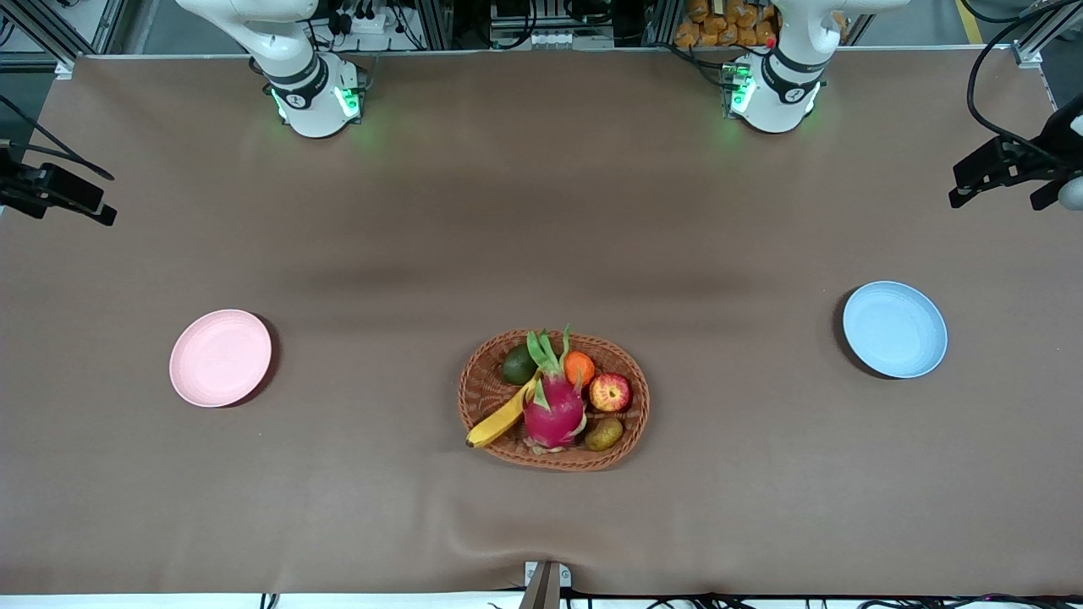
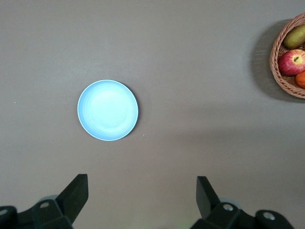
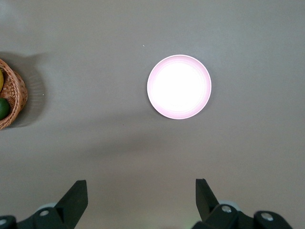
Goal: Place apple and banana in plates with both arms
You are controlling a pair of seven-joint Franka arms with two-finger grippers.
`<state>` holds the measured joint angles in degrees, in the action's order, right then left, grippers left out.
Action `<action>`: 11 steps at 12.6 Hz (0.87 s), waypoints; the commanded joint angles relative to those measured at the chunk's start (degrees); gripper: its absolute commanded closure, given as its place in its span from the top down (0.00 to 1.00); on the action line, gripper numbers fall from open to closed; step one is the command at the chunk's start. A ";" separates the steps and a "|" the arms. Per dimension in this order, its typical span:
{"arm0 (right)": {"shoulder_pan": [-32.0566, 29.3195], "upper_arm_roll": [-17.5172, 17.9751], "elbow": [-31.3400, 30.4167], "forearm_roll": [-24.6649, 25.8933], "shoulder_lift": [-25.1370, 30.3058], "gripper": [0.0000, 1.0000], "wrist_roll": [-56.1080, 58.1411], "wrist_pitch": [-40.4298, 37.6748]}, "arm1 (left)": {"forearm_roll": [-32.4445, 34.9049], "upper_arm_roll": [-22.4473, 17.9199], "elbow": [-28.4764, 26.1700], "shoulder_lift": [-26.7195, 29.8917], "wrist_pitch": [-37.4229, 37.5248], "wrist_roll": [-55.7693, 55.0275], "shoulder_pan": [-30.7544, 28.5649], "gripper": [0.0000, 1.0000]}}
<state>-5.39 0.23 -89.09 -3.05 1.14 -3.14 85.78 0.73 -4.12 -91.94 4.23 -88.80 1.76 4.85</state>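
Right gripper (image 3: pixel 138 200) hangs high over the bare brown table (image 1: pixel 381 237) at the right arm's end, fingers (image 3: pixel 76 193) spread wide, gripping nothing; it shows at the front view's edge as a dark shape (image 1: pixel 55 193). Pink plate (image 1: pixel 221 358) sits flat on the table toward the right arm's end, nothing on it; the right wrist view has it (image 3: pixel 179 87) well apart from the basket rim (image 3: pixel 16 98). Wicker basket (image 1: pixel 486 385) sits mid-table between the two plates, nearer the front camera than both arm bases. Banana (image 1: pixel 503 416) lies in the basket on the side toward the right arm, its tip poking over the rim nearest the front camera, touching the dragon fruit (image 1: pixel 554 406). Dark green fruit (image 1: pixel 519 364) and tangerine (image 1: pixel 579 368) lie in the basket farther from the front camera. Apple (image 1: pixel 610 392) lies in the basket on the side toward the left arm, beside the tangerine, with the brownish-green oval fruit (image 1: pixel 603 434) just nearer the camera. Blue plate (image 1: pixel 894 329) sits flat toward the left arm's end, nothing on it. Left gripper (image 2: pixel 142 200) hangs high over the table near the blue plate, fingers (image 2: pixel 76 193) spread wide, nothing held; dark shape at the front view's edge (image 1: pixel 1011 169). Both arms wait.
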 commanded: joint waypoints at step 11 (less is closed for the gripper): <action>-0.94 0.30 0.94 -1.44 -0.18 1.00 0.33 -0.18 | -0.73 -0.01 0.36 -1.68 2.05 0.08 0.51 1.00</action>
<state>-5.39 0.21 -88.98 -3.46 1.14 -3.14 86.04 0.73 -4.13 -92.12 3.73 -87.59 1.77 4.86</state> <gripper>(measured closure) 0.000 0.000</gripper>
